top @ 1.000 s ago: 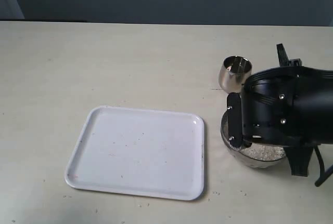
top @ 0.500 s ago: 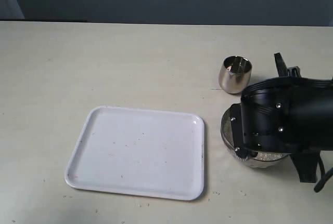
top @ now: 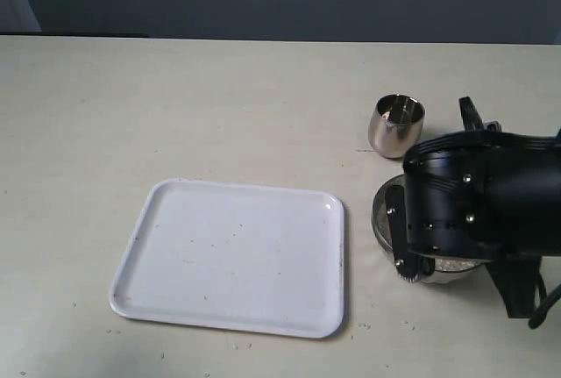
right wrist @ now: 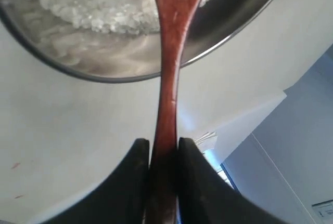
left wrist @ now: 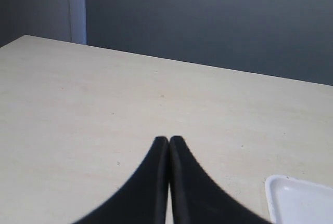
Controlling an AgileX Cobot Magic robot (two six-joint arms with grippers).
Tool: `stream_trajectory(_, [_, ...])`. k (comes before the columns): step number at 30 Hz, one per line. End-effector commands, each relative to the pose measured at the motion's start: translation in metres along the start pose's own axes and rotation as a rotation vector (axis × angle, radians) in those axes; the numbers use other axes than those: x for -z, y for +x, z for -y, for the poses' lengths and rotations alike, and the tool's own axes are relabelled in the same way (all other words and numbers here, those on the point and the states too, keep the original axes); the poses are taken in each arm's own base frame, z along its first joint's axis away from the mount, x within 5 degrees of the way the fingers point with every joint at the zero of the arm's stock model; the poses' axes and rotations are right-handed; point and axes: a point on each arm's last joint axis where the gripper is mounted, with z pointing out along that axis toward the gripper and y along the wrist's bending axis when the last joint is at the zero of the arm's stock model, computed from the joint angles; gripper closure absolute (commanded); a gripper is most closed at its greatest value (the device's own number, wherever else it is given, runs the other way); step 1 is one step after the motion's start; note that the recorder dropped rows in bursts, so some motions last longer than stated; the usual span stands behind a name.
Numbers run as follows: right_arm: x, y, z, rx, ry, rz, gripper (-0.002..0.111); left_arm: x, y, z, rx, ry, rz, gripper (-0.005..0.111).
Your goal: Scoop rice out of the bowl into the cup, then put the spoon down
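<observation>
Squarely over the bowl (top: 379, 220), at the right of the worktop (top: 175, 106), the right arm (top: 478, 211) is seen, its bulk hiding most of the vessel in the exterior view. The right hand (right wrist: 164, 150) is clenched on the spoon (right wrist: 171, 63), with the dark wooden handle pinched in its grip. From that grip the spoon's long axis is carried straight out from the hand and across the bowl's rim, its head pointed into the rice (right wrist: 93, 11) heaped inside. The head is cut off by the edge of the wrist picture, so whether it is loaded cannot be told. The cup (top: 396, 124) is stood upright just beyond the bowl, on its far side in the exterior view and a little towards the middle of the worktop. No contact between the two can be made out. On that short line from bowl to cup the coming move is judged to turn: the spoon would have to be lifted with its head level and carried to the cup's narrow mouth. The left hand (left wrist: 169, 143) is closed on nothing, its black tips pressed together above bare worktop near a corner of the white tray (top: 237, 255). It is well apart from bowl and cup, and the right arm is plainly the nearer.
</observation>
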Motion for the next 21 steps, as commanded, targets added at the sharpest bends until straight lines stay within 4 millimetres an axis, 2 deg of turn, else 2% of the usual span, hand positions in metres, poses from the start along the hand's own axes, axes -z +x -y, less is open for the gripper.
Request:
stream_trajectory(1, [0.000, 0.000, -0.003, 0.014, -0.028, 0.000, 0.109, 0.001, -0.002, 0.001, -0.004, 0.012, 0.016, 0.106])
stream_trajectory(12, [0.013, -0.007, 0.004, -0.073, -0.110, 0.065, 0.109, 0.001, -0.002, 0.001, -0.004, 0.012, 0.016, 0.106])
stream_trajectory(21, [0.014, -0.009, -0.005, -0.128, -0.210, 0.079, 0.109, 0.001, -0.002, 0.001, -0.004, 0.012, 0.016, 0.106])
